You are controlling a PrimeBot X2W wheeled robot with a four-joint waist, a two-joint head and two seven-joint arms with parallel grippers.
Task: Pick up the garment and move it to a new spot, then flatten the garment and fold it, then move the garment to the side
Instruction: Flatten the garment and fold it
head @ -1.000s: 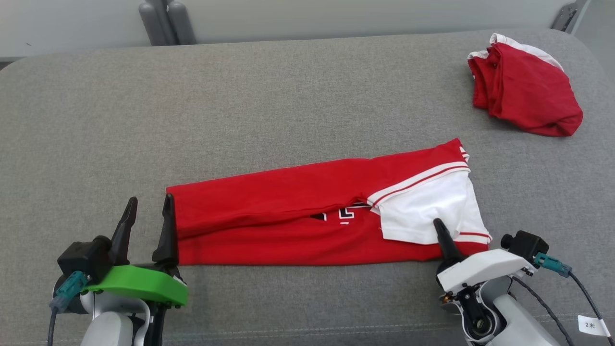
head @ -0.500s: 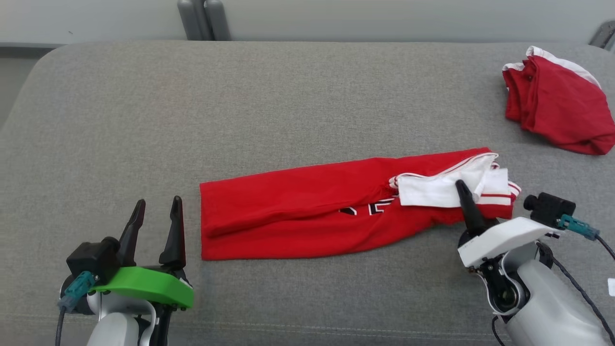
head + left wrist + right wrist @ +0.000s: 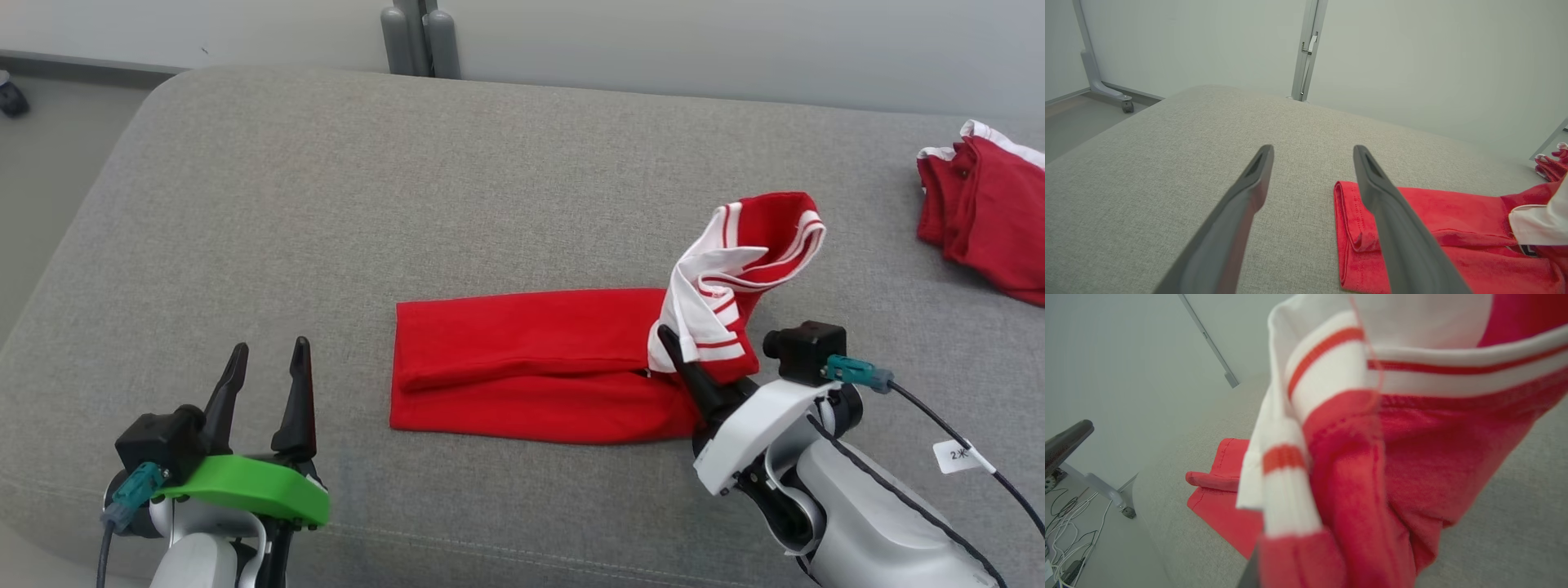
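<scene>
Gripping the white-and-red striped end of the red garment [image 3: 531,367], the right jaws are clenched on the cloth. They hold that end up off the grey padded tabletop [image 3: 326,204], and the raised cloth flops over at its top. The rest of the garment lies flat as a long folded strip, mid-front on the tabletop, free end toward the robot's left. Left jaws released, fingers [image 3: 1392,228] wide apart and empty, near the strip's left end, apart from it in the head view. Second red garment [image 3: 980,220] lies crumpled far right, well apart.
</scene>
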